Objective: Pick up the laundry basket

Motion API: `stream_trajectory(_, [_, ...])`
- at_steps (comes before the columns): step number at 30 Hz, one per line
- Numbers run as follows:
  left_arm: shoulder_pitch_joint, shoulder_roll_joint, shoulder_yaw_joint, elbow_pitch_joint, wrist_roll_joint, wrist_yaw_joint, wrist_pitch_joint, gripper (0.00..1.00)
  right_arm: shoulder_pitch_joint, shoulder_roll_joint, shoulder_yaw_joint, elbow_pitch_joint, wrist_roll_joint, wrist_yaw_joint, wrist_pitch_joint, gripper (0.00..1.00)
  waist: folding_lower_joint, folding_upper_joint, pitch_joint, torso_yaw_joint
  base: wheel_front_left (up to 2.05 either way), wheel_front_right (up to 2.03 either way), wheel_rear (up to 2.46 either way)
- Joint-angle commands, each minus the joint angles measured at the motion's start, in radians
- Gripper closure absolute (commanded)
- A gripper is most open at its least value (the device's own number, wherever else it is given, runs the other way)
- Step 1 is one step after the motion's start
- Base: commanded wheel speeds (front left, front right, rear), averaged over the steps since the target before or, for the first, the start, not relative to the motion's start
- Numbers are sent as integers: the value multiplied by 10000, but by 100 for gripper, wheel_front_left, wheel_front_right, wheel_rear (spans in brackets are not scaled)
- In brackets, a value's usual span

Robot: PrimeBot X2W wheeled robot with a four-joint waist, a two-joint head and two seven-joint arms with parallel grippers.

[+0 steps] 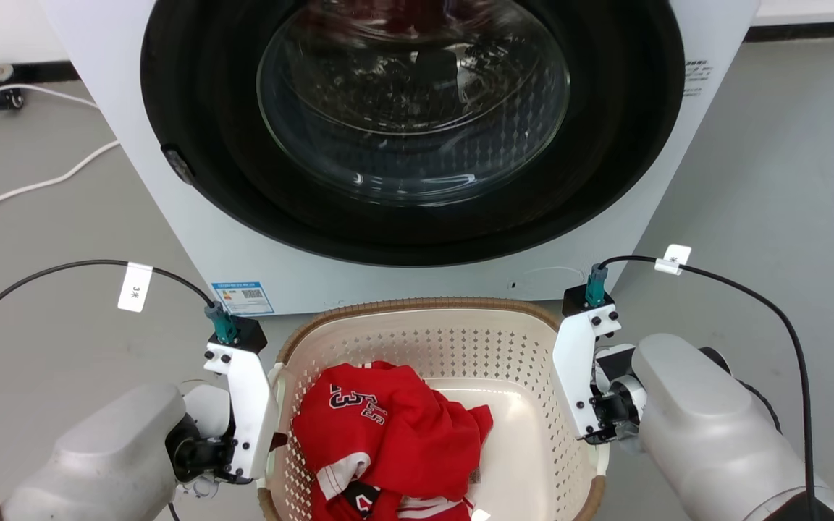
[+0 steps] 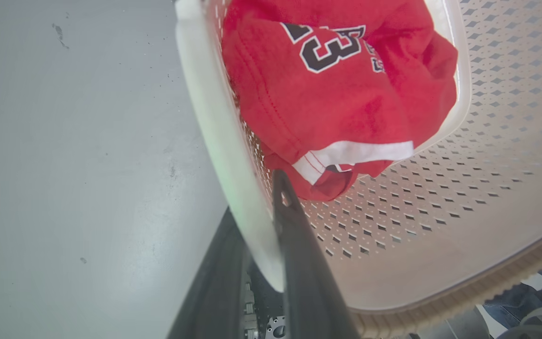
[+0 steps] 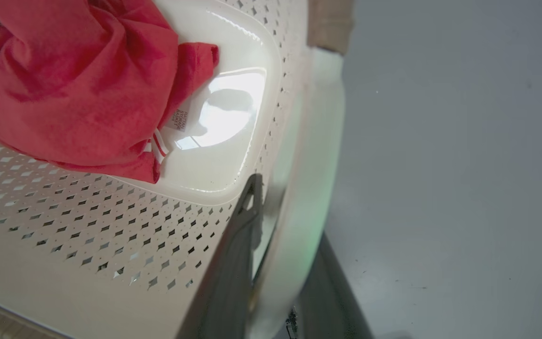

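1. From the head camera we see the cream-white perforated plastic laundry basket (image 1: 460, 346) with its brown woven-look rim; it sits low in the middle of the view, just in front of the white front-loading washing machine (image 1: 258, 246) with the round dark glass door; grey floor (image 1: 786, 181) lies on both sides; a crumpled red jersey (image 1: 388, 427) with dark numerals lies inside the basket, toward its left half; the left gripper (image 1: 273, 440) is at the basket's left side and the right gripper (image 1: 591, 434) at its right side, each wrist trailing a black cable; we cannot tell here whether the basket is off the floor.
2. From the left wrist camera we see the left gripper (image 2: 254, 202) clenched on the basket's (image 2: 440, 212) white side handle; one of its dark fingers (image 2: 299, 273) lies against the perforated inner wall and the other runs outside, with the handle between them; the red jersey (image 2: 337, 94) shows the number 23 just beyond the inner fingertip; the grey floor (image 2: 64, 165) is to the left.
3. From the right wrist camera we see the right gripper (image 3: 287, 212) clamped the same way on the opposite white handle; one finger (image 3: 238, 249) is inside the basket (image 3: 87, 226) and the other outside; the red jersey (image 3: 78, 94) lies on the glossy basket bottom, apart from the fingers; the grey floor (image 3: 464, 165) is to the right.
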Motion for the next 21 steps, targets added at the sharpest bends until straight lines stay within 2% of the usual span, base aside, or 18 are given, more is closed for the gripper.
stream_trajectory(1, [145, 264, -60, 80, 70, 28, 142, 100, 63, -181, 99, -28, -32, 4, 53, 100, 4, 0, -91, -32, 0, 0, 0])
stream_trajectory(13, [694, 219, -71, -68, -7, 25, 805, 100, 378, -178, 666, 49, 539, 4, 442, 100, 4, 0, -843, -129, 0, 0, 0])
stream_trajectory(21, [547, 164, -70, -1, -174, 25, 997, 100, 123, -175, 861, 55, 777, 5, 497, 100, 4, 0, -877, -162, 0, 0, 0])
